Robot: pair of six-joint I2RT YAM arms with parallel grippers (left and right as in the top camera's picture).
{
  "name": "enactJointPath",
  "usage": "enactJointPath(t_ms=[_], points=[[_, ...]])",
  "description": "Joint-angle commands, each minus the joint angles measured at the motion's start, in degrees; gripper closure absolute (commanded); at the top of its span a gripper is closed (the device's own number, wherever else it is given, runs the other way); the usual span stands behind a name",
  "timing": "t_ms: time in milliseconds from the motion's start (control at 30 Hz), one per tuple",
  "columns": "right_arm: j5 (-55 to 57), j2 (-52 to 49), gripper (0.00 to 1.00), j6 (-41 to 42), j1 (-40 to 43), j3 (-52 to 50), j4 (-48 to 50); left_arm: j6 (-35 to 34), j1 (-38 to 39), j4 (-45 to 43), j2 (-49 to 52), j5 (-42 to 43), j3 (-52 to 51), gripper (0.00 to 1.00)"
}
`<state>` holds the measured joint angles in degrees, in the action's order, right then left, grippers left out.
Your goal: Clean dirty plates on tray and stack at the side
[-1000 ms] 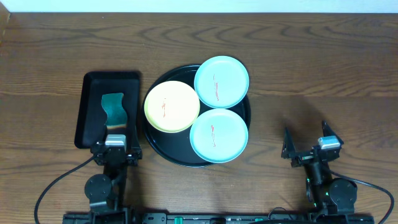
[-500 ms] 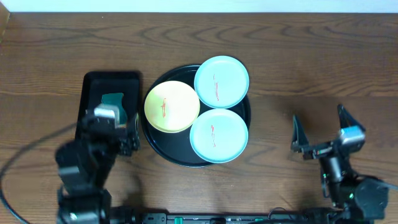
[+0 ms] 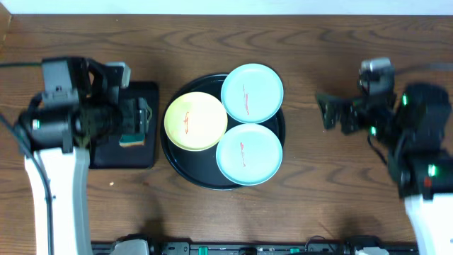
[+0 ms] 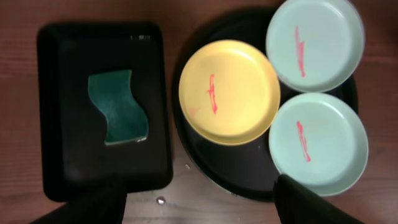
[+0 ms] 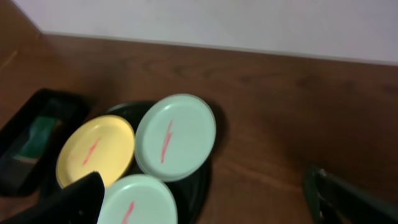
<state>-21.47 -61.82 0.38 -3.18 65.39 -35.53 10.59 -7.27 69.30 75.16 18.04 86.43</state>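
Overhead, both arms have swung forward from the near edge since a second ago. The left gripper now hangs over a matte rectangular tray, and the right gripper is right of the glossy round tray. Three smooth dirty plates lie there unmoved, one yellow and two turquoise. Left wrist: jaws wide, one wavy green sponge. Right wrist: jaws wide above the wood-grain table.

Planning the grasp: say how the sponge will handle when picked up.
The sponge looks soft, so it will likely squash and flex when pinched. It lies flat in the small tray, so rolling seems unlikely. Small and thin, it is probably light.
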Motion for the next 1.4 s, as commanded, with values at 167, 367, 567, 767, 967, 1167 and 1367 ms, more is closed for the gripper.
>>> enactJointPath(t_ms=[167,367,567,767,967,1167,1367], points=[[-11.91,-12.9,0.01,3.06,0.09,5.75,0.59,0.74,0.07,-1.6,9.03,-1.14,1.99,0.24],[-16.61,-20.31,0.16,9.99,-3.91,5.75,7.21,0.72,0.11,-3.32,12.52,-0.57,1.99,0.24],[-4.09,-27.52,0.34,22.1,-15.02,7.32,9.79,-7.82,-0.15,-4.96,12.98,-9.03,1.99,0.24],[6.75,-37.83,0.41,27.52,-24.17,15.91,3.98,-17.99,-0.15,-5.79,12.98,-27.78,1.97,0.24],[10.95,-49.11,0.59,32.02,-29.94,23.3,-1.14,-17.99,-0.15,-7.45,13.05,-29.68,1.97,0.24],[10.97,-54.12,0.64,32.89,-32.11,23.5,-0.87,-17.7,-0.15,-5.33,13.9,-29.29,1.75,0.24],[10.95,-57.37,0.69,33.46,-33.22,23.5,0.28,-17.07,-0.15,-3.61,15.8,-29.03,0.57,0.25]])
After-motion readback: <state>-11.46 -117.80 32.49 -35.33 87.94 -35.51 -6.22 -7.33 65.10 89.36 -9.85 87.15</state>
